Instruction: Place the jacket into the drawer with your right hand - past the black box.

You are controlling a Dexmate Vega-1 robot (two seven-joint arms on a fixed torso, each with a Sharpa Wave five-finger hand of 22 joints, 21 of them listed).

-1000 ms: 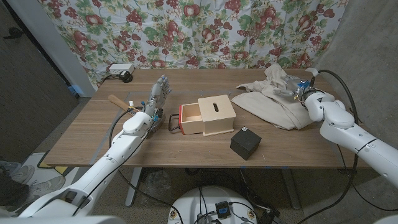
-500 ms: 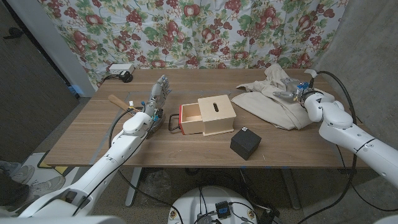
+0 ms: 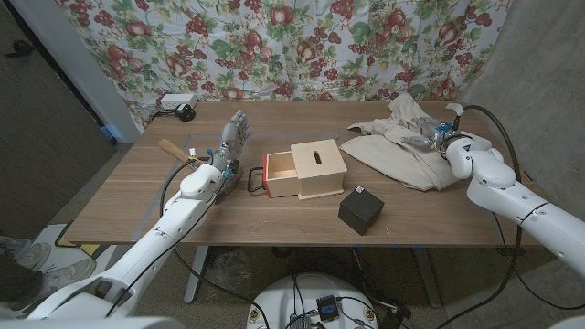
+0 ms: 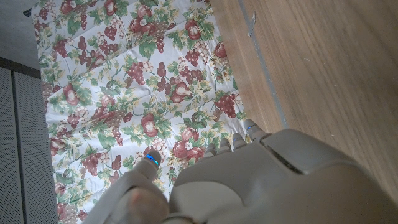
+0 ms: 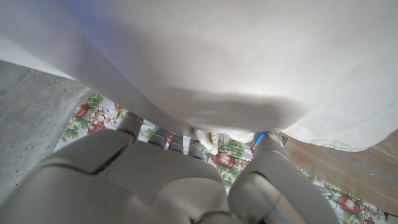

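My right hand (image 3: pixel 437 137) is at the beige jacket (image 3: pixel 402 146), which lies crumpled at the table's (image 3: pixel 137 196) far right; my fingers do not grip the cloth. A black box (image 3: pixel 360 210) sits near the front edge, just beside the wooden drawer (image 3: pixel 304 168), pulled partly out. My left hand (image 3: pixel 232 137) stands with fingers apart, holding nothing.

Left robot hand (image 3: pixel 234 135) upright, fingers apart; right robot hand (image 3: pixel 437 135) at the jacket, not gripping it.
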